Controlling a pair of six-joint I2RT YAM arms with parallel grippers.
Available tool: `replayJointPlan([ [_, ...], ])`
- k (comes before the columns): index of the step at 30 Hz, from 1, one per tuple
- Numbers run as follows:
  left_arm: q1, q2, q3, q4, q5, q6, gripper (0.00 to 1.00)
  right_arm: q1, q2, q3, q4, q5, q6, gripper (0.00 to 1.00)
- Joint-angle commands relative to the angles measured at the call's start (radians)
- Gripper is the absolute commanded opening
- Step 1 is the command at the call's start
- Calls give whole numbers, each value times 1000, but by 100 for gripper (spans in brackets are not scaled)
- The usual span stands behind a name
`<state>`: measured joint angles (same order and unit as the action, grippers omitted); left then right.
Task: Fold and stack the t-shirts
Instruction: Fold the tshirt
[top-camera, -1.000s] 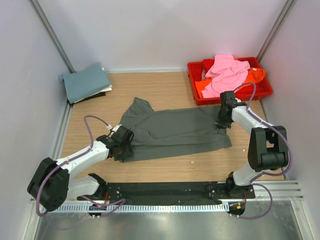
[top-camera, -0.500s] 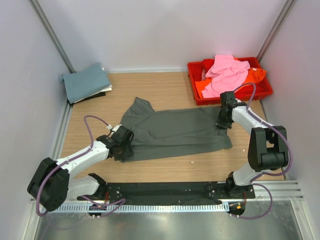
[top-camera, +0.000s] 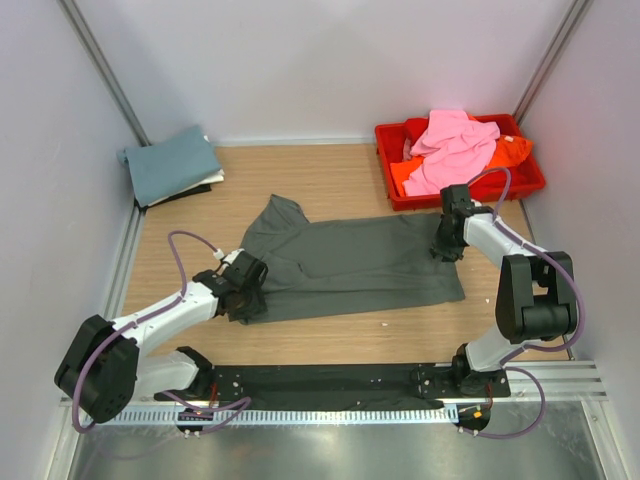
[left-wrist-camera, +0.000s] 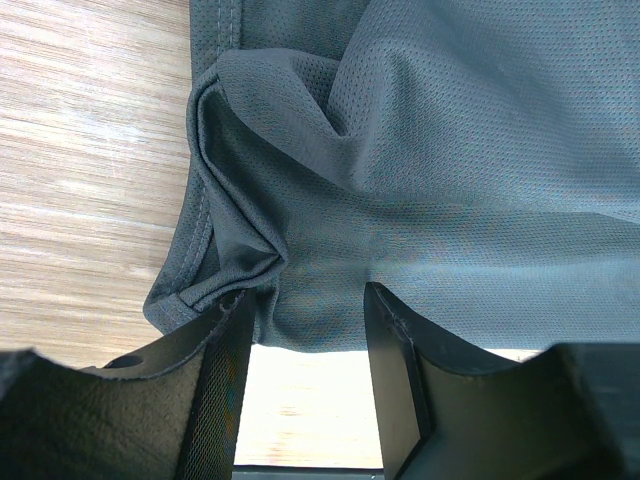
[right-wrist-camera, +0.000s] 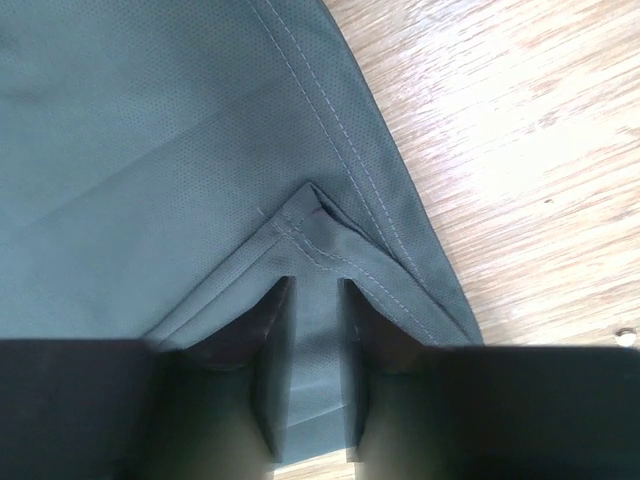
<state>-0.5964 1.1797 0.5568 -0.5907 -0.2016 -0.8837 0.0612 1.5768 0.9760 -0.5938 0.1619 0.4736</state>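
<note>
A dark grey t-shirt (top-camera: 350, 260) lies spread flat in the middle of the table. My left gripper (top-camera: 250, 300) is at its near left corner, jaws open, with the bunched hem (left-wrist-camera: 215, 270) against the left fingertip and bare wood between the fingers (left-wrist-camera: 305, 295). My right gripper (top-camera: 441, 250) is at the shirt's right edge, jaws nearly together with a strip of grey cloth between them (right-wrist-camera: 315, 285), by a folded stitched corner (right-wrist-camera: 320, 225). A folded dusty teal shirt (top-camera: 170, 165) lies on a white one (top-camera: 207, 184) at the back left.
A red plastic tray (top-camera: 530, 182) at the back right holds a crumpled pink shirt (top-camera: 450, 145) and an orange one (top-camera: 512, 150), just behind my right arm. Grey walls close in the table on three sides. Bare wood lies between shirt and stack.
My right gripper has crept slightly down at the shirt's right edge. The left arm and the shirt have hardly moved.
</note>
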Motion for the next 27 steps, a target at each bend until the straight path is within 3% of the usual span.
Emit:
replayJointPlan([
  [1, -3, 8, -24, 23, -12, -14, 48, -8, -2, 1, 31, -1, -4, 43],
  [2, -3, 6, -24, 23, -12, -14, 48, -8, 2, 7, 31, -1, -3, 43],
  [3, -3, 6, -26, 25, -12, -14, 48, -12, 6, 21, 34, -5, 2, 53],
  [6, -3, 11, -24, 25, -13, -12, 48, -20, 35, 65, 37, -12, 11, 55],
  [18, -3, 6, -24, 25, -12, -11, 48, -21, 112, 60, 68, -16, 20, 44],
  [27, -3, 5, -28, 28, -12, -12, 48, -21, 91, 26, 77, -12, 14, 17],
])
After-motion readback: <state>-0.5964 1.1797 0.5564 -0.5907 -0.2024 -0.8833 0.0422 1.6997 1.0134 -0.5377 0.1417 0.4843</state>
